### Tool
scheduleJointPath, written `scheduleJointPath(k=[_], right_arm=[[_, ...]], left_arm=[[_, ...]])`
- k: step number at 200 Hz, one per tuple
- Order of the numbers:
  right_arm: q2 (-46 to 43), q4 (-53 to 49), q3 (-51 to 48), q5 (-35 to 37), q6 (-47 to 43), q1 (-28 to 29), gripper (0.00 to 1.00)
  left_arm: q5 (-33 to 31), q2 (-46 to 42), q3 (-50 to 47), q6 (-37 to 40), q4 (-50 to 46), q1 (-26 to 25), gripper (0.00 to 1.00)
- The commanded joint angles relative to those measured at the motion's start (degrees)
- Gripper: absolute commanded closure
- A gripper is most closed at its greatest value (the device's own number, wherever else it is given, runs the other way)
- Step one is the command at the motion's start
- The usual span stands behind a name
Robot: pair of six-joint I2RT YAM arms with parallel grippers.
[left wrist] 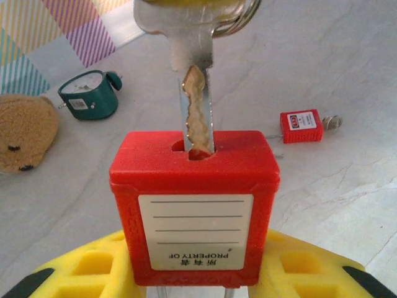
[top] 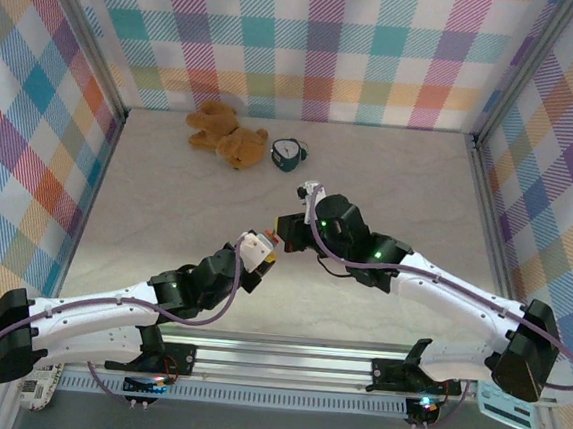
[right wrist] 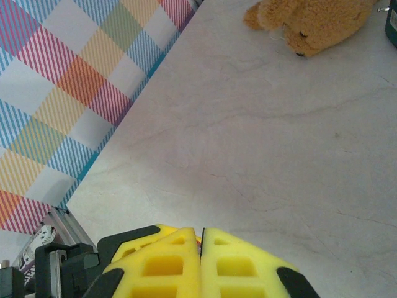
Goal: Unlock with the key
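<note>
1. Left gripper point(left wrist: 198, 279): jaws partly open, clamped on the body of a red padlock point(left wrist: 194, 205), whose keyway end faces away from the wrist.
2. Right gripper point(right wrist: 201, 248): pads pressed shut, pinching the head of the key point(left wrist: 197, 118). The blade reaches down into the keyway, just beyond the left fingers.
3. Step, by my judgement: insertion, with the blade only partly in. The next move calls for seating it fully, then a twist from the right wrist while the left holds the body steady.
4. Hard to tell: the key head is cut off at the upper edge of the left wrist view, the blade's depth is unclear, and the shackle is hidden between the left fingers.
5. Beyond the left gripper: a second red padlock point(left wrist: 301, 126), a teal alarm clock point(left wrist: 90, 94) and a teddy bear point(left wrist: 25, 131).
</note>
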Motion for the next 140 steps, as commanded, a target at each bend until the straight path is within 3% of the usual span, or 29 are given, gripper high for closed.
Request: scheduleJointPath(k=[1, 76, 140], right_arm=[[1.4, -0.3, -1.3, 1.7, 0.2, 1.5, 1.0], [1.7, -1.5, -3.1, -1.0, 0.0, 2.1, 1.0], [4.1, -2.4, -3.1, -7.7, 1.2, 2.3, 1.0]], left_arm=[[-1.3, -2.0, 2.6, -1.3, 2.8, -0.2, 0.79], [-2.7, -4.1, 5.7, -1.9, 1.6, 0.0, 0.84], [-1.2, -5.0, 7.9, -1.1, 1.6, 1.6, 0.87]])
